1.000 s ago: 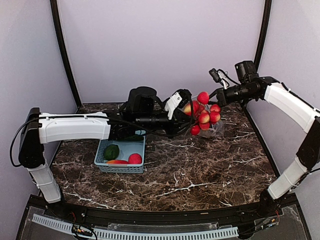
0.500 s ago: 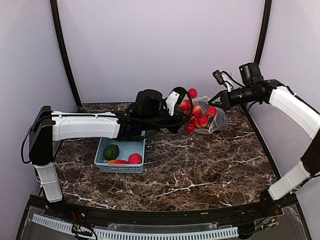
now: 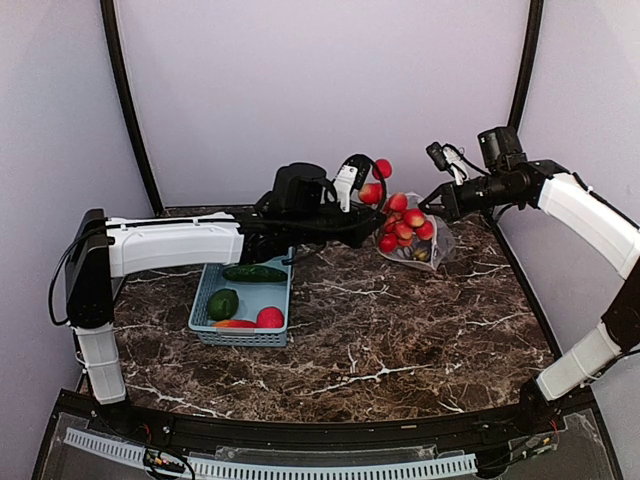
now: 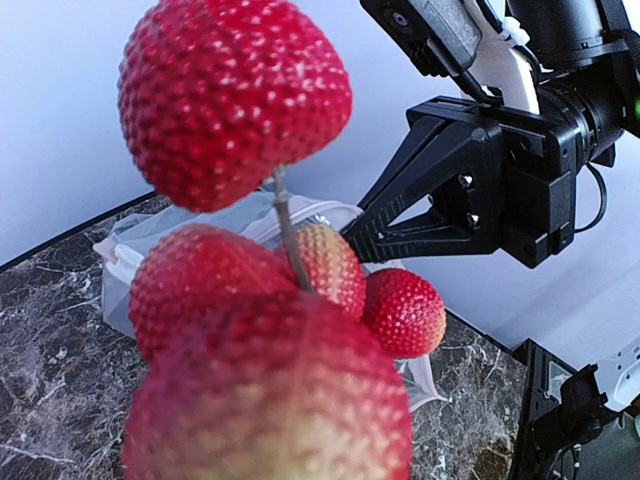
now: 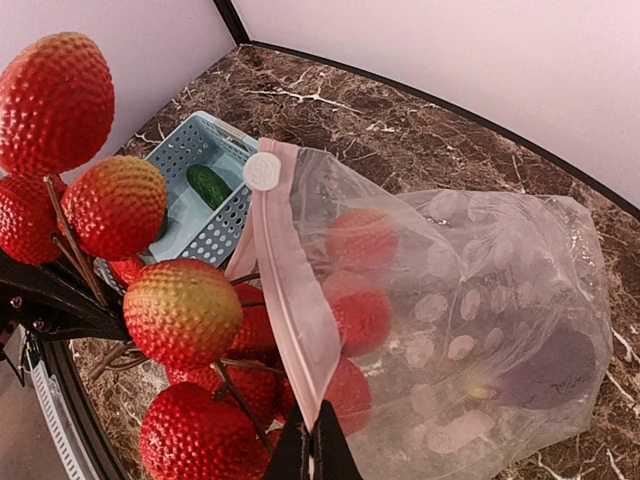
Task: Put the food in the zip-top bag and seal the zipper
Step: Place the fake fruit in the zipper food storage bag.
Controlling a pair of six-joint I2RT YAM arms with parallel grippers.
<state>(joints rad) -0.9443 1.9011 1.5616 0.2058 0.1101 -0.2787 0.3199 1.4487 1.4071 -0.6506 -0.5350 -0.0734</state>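
Observation:
My left gripper (image 3: 352,196) holds a cluster of red and peach bumpy round fruits (image 3: 400,215) on thin stems at the back of the table. The cluster fills the left wrist view (image 4: 235,95) and hides my fingers there. Its lower fruits sit in the mouth of the clear spotted zip-top bag (image 3: 428,247). My right gripper (image 3: 437,207) is shut on the bag's mouth edge (image 5: 300,330) and holds it up, its jaws pinched together on the zipper strip (image 5: 285,255). A dark purple eggplant (image 5: 555,375) lies deep in the bag (image 5: 480,300).
A light blue slotted basket (image 3: 205,318) stands left of centre with a green cucumber (image 3: 254,272), a green avocado (image 3: 223,303), a red fruit (image 3: 269,318) and an orange-red pepper (image 3: 232,324). The back wall is close behind both grippers.
My left gripper has moved back with the fruit cluster, uncovering the cucumber in the basket. More of the cluster now sits at the bag's mouth. The right gripper has dropped slightly.

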